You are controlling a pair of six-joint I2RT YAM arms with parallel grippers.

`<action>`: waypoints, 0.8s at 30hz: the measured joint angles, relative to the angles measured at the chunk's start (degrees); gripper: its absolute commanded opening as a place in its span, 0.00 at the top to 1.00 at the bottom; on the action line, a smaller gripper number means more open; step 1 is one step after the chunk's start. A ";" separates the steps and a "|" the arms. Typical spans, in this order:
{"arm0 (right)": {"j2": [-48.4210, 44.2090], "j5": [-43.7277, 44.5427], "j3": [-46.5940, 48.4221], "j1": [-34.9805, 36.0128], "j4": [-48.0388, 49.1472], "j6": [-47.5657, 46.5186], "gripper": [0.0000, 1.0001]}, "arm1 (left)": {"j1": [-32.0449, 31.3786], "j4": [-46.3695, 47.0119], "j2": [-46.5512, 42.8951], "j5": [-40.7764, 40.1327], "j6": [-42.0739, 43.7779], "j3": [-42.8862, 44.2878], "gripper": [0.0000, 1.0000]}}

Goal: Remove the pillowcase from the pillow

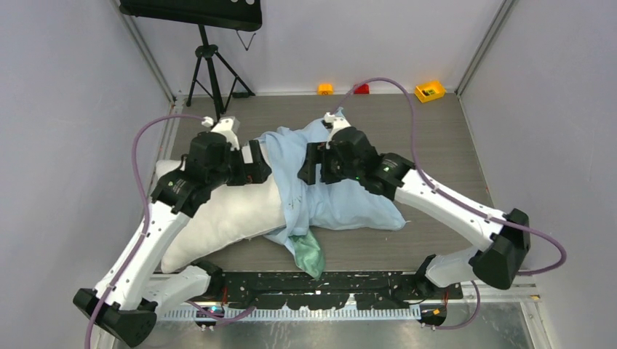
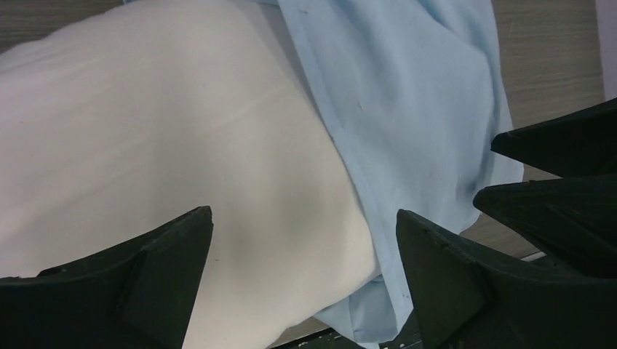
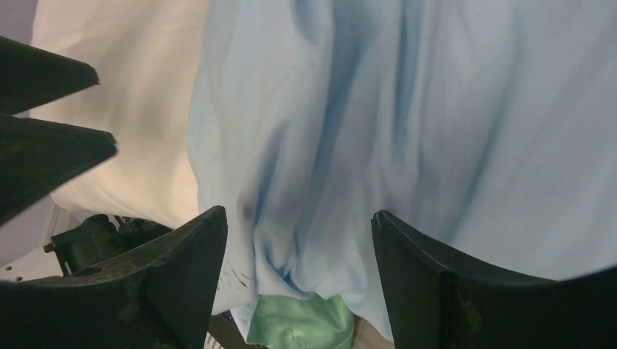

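The white pillow [image 1: 222, 218] lies at the left of the table, bare on its left half. It fills the left of the left wrist view [image 2: 160, 138]. The light-blue pillowcase [image 1: 342, 207] is bunched over the pillow's right end and spread to the right, with a mint-green corner [image 1: 309, 252] at the front. My left gripper [image 1: 256, 166] is open above the pillow by the pillowcase hem [image 2: 342, 145], holding nothing. My right gripper [image 1: 309, 169] is open above the wrinkled blue cloth [image 3: 407, 123], holding nothing. Its own view shows the green corner [image 3: 302, 323] below.
A black tripod [image 1: 211, 69] stands at the back left. Small orange [image 1: 325, 89], red [image 1: 361, 89] and yellow [image 1: 429, 91] objects lie along the back wall. The black rail [image 1: 320, 282] runs along the table's near edge.
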 measured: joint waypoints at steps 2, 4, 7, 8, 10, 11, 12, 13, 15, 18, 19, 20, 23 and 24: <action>3.45 1.81 2.45 2.08 0.26 0.00 0.26 | -1.62 0.15 1.31 -1.75 -1.18 -0.85 0.00; 6.36 3.02 4.68 3.37 0.46 -0.04 0.32 | -1.77 0.09 2.23 -3.74 -2.64 -1.99 0.00; 10.32 5.01 7.74 4.11 0.59 -0.13 0.52 | -1.77 -1.01 4.26 -7.76 -5.20 -2.56 0.00; 11.10 5.70 8.22 4.11 0.57 -0.15 0.61 | -1.77 -1.22 4.74 -8.66 -5.57 -2.56 0.00; 11.89 6.91 8.31 4.09 0.42 0.15 0.81 | -1.77 -1.81 5.29 -10.21 -5.77 -2.56 0.00; 11.98 7.37 8.20 4.09 0.35 0.11 0.89 | -1.79 -2.12 5.35 -10.84 -5.75 -2.60 0.00; 11.91 7.89 7.96 4.07 0.44 0.11 0.96 | -1.84 -2.25 5.33 -11.43 -5.73 -2.78 0.00; 11.65 8.41 7.52 4.07 0.74 0.31 0.99 | -1.84 -2.25 5.22 -11.89 -5.70 -3.04 0.00; 10.49 9.51 5.53 4.09 2.01 0.90 1.00 | -1.81 -2.19 5.11 -12.74 -5.68 -4.07 0.00; 7.98 10.99 2.12 4.09 3.26 1.29 1.00 | -1.84 -1.22 5.25 -12.76 -5.73 -7.10 0.03; 7.15 11.37 1.29 4.09 3.37 1.33 1.00 | -1.84 -0.68 5.44 -12.52 -6.03 -8.17 0.05; 6.27 11.74 0.50 4.09 3.48 1.33 1.00 | -1.84 0.13 5.62 -12.17 -6.75 -9.44 0.11; 3.76 13.07 -1.57 4.09 4.24 1.36 1.00 | -1.81 5.38 4.90 -10.29 -9.44 -14.75 0.58; 2.97 13.40 -2.27 4.09 4.48 1.36 1.00 | -1.81 7.13 4.33 -9.70 -10.69 -16.57 0.79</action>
